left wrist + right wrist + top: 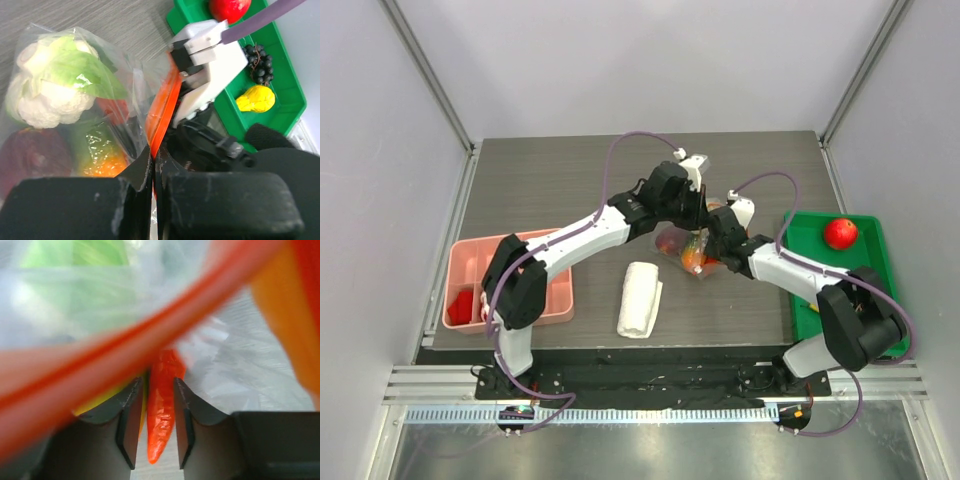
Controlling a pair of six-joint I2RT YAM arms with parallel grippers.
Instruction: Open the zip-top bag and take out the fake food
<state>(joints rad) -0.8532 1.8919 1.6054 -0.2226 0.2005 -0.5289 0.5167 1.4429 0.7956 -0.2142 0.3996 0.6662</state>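
Left wrist view — left fingers (136, 172) pinch the zip-top bag's (127, 75) strip (162, 107), running between them.

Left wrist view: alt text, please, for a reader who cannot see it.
The left gripper pinches the orange-red zip strip of the clear zip-top bag of fake food. The white right gripper is open beside the same strip further along. Behind, a green tray holds more fruit.

Crinkly clear plastic zip-top bag (132, 70), glossy fake food (55, 92), matt wood-grain table (560, 170)
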